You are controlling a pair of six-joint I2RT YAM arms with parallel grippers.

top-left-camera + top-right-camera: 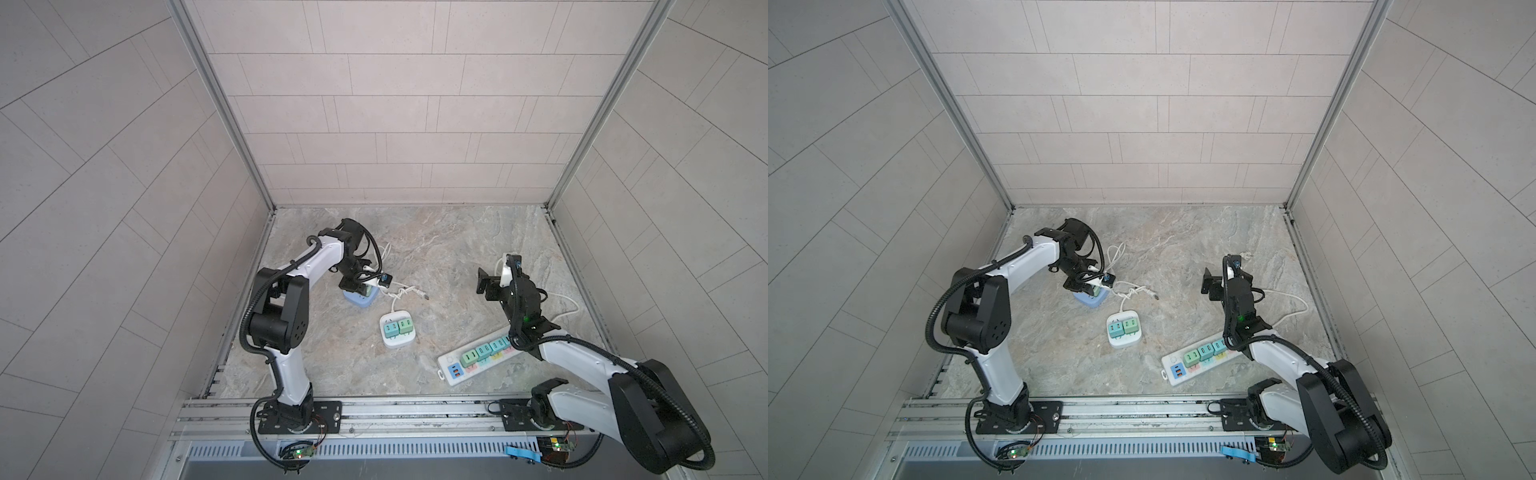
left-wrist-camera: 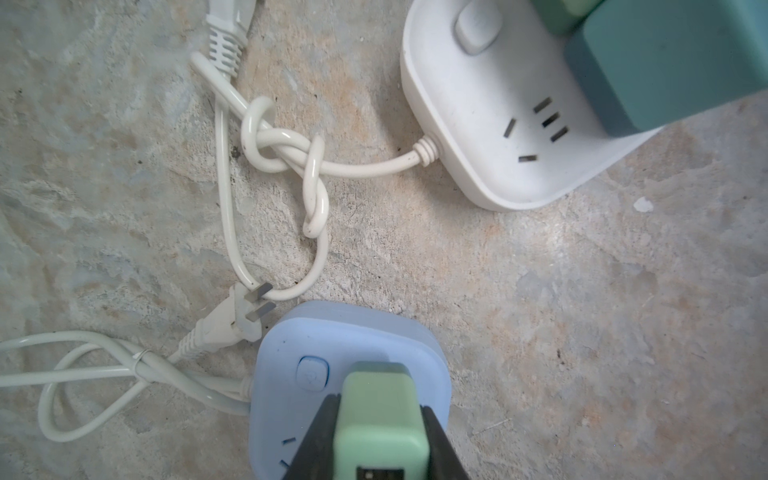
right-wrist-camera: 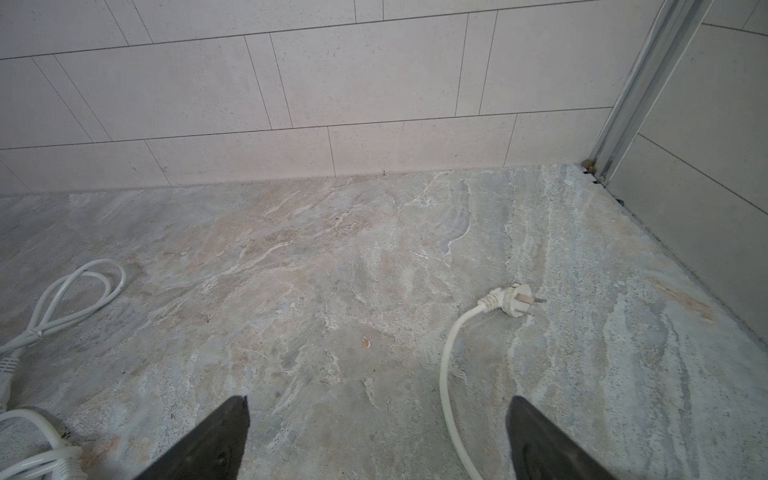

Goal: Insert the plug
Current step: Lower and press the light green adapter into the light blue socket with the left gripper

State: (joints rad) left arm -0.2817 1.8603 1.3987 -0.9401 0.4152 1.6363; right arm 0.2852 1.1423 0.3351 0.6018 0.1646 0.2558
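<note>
A light green plug (image 2: 382, 419) is clamped between the black fingers of my left gripper (image 2: 379, 407), which is shut on it. The plug stands over the top face of a pale blue socket cube (image 2: 282, 399), beside the cube's button. Its prongs are hidden, so I cannot tell how deep they sit. In both top views the left gripper (image 1: 360, 286) hovers low over the blue cube (image 1: 361, 301) (image 1: 1090, 300) at the left of the floor. My right gripper (image 3: 379, 401) (image 1: 484, 282) is open and holds nothing, raised above bare floor at the right.
A white square socket block (image 1: 397, 345) (image 2: 478, 124) carrying two greenish plugs lies mid-floor, its knotted cord (image 2: 286, 153) running toward the blue cube. A long white power strip (image 1: 451, 368) with several plugs lies front right. A loose white cord plug (image 3: 513, 300) lies near the right wall.
</note>
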